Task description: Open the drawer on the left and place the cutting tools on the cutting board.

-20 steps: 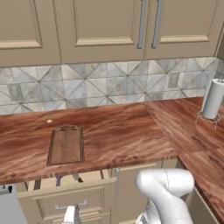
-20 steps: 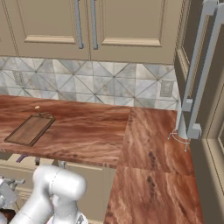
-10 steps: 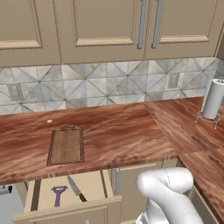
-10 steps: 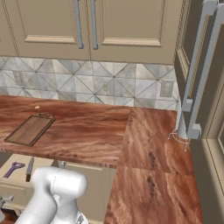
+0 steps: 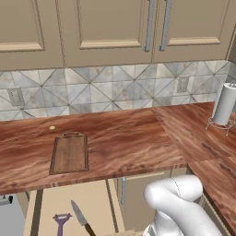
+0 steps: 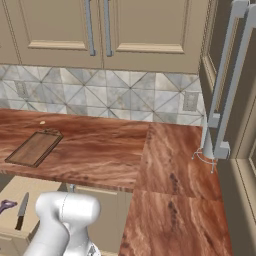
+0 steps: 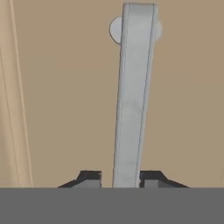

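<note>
Gripper (image 7: pixel 120 180) at drawer handle (image 7: pixel 133 96)
Finger tips flank the silver bar with narrow gaps either side; contact cannot be told. Drawer (image 5: pixel 69 203) stands open under the counter (image 5: pixel 120 143), holding peeler (image 5: pixel 61 222) beside knife (image 5: pixel 80 217); board (image 5: pixel 69 153) lies above

Upper cabinets (image 5: pixel 106 27): beige, silver bar handles
Backsplash (image 5: pixel 115 90): grey diamond tiles, wall outlets
Countertop (image 5: pixel 138 138): reddish wood grain, L-shaped
Corner: paper towel holder (image 5: pixel 224 106)

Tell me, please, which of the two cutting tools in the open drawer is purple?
The peeler, Y-shaped, left of the knife, whose blade is grey steel.
</note>
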